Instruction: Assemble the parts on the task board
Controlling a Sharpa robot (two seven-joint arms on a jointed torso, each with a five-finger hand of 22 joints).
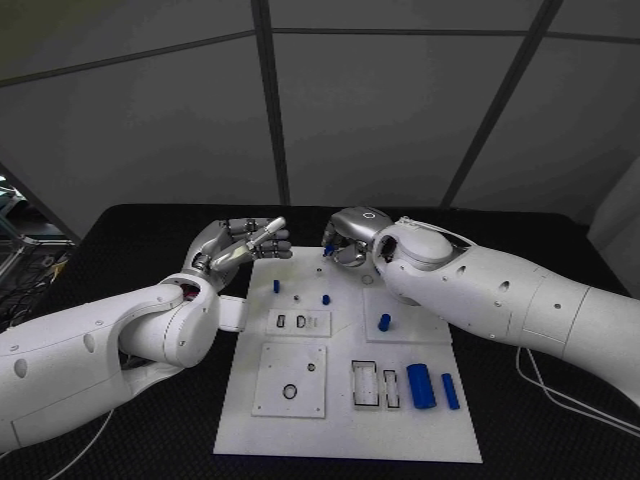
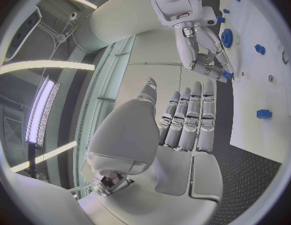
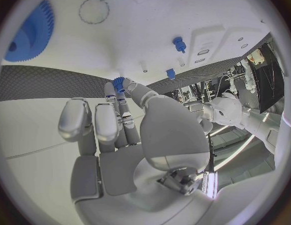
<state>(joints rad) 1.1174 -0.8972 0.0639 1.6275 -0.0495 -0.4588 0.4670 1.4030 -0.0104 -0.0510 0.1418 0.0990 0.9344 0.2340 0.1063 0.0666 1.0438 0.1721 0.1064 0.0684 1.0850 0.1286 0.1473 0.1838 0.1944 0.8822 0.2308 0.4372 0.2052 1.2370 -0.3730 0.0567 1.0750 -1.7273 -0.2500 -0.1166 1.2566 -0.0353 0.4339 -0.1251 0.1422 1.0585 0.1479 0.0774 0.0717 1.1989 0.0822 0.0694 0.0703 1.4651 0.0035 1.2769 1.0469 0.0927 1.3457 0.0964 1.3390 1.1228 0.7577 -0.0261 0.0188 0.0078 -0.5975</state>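
Parts are what the right hand (image 1: 352, 238) has to do with at this moment: it hangs over the far edge of the board (image 1: 263, 425), fingers curled together, and pinches a small blue toothed piece (image 3: 118, 83) at its fingertips (image 3: 114, 92); the left wrist view shows the same blue piece (image 2: 227, 75) caught at the tips of that hand (image 2: 202, 50), just above the white plate. In the head view a speck of blue (image 1: 327, 249) shows under the curled fingers. The left hand (image 1: 241, 246) is raised beside the board's far left corner, holding nothing; in the left wrist view its fingers (image 2: 186, 120) lie straight and side by side, slightly apart, with the thumb off to one side. The two hands are near each other but apart. Outward from the hands, two small blue pegs (image 1: 277, 286) and (image 1: 326, 298) stand on the board's far half, between the hands and a raised tile with slots (image 1: 299, 322). A short blue cylinder (image 1: 384, 322) lies on a square tile (image 1: 404, 335) to the right of that. Nearer the robot, a larger tile (image 1: 291, 400) bears a ring outline, and beside it are two narrow rectangular frames (image 1: 365, 383). Just right of the frames lie a thick blue cylinder (image 1: 421, 386) and a thinner blue rod (image 1: 450, 391), side by side. In the right wrist view a large blue gear (image 3: 32, 31) sits on the board, well apart from the held piece. The board rests on the black table (image 1: 147, 225).
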